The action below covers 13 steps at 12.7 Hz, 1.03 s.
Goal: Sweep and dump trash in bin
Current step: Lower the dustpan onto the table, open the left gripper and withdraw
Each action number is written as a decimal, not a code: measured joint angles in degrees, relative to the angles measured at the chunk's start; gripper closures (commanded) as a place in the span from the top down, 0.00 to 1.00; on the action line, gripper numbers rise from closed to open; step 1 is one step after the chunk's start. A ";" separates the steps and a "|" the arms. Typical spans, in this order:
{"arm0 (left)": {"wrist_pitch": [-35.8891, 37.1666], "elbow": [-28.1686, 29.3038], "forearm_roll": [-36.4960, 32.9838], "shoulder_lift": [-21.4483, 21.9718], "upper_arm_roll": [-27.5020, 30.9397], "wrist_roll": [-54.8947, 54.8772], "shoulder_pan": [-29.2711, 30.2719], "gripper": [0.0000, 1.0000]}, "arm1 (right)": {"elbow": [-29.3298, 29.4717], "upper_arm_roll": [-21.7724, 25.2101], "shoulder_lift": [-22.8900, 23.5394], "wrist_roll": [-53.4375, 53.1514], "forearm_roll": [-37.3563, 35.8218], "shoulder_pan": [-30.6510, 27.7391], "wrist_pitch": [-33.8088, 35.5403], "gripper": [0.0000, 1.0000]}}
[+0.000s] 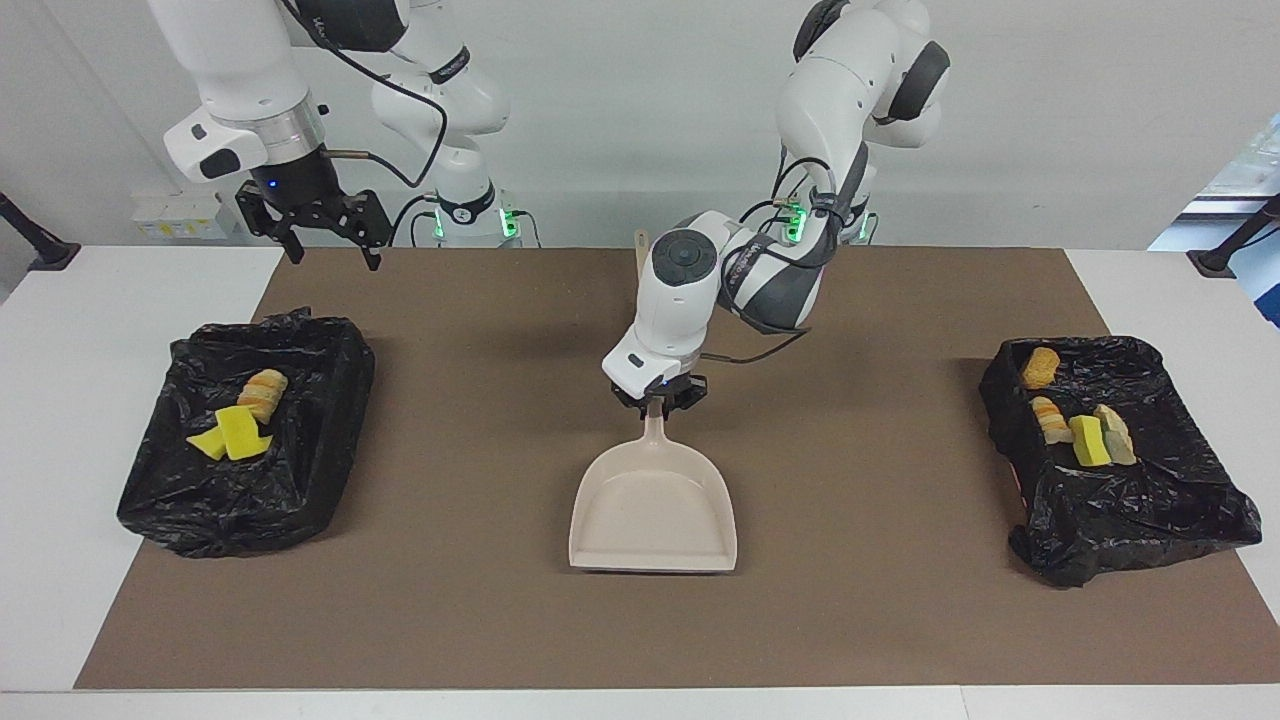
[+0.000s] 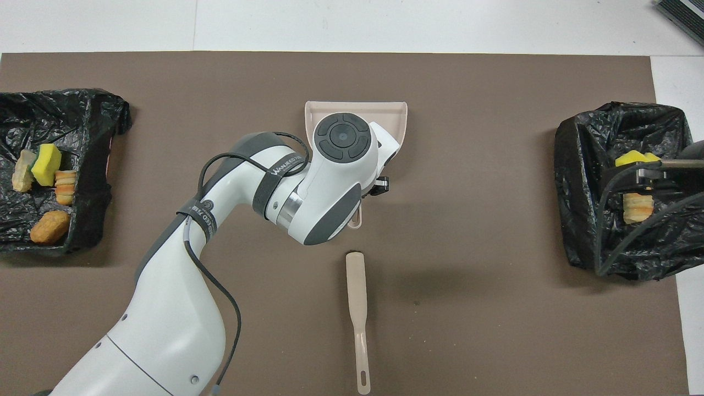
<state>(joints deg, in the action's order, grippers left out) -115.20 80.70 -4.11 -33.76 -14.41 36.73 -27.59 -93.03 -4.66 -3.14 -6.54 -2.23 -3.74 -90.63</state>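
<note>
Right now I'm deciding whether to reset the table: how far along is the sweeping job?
Nearly done. All visible trash lies in the two black-lined bins, none loose on the mat. In hand: the left end effector grips the empty dustpan by its handle. Left: releasing it. The brush lies nearer the robots; the right end effector waits open.

Left arm bent low over mid-table, its left gripper [image 1: 656,397] clamped tight, pointing down. Right arm raised, waiting; right gripper [image 1: 322,243] spread wide.
</note>
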 measured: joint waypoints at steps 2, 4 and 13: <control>0.00 -0.04 0.00 0.01 0.12 0.00 0.01 0.37 | 0.00 0.00 0.00 0.00 0.00 0.00 0.00 1.00; 0.02 -0.04 0.00 0.00 0.18 0.00 0.01 0.40 | 0.00 0.00 0.00 0.00 0.00 0.00 0.00 1.00; 4.34 3.09 -1.02 10.16 1.73 -5.97 5.98 1.00 | 0.00 0.00 0.00 0.00 0.00 0.00 0.00 1.00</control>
<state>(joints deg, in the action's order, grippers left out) -110.86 83.79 -5.13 -23.60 -12.68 30.75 -21.61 -93.03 -4.66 -3.14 -6.54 -2.23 -3.74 -90.63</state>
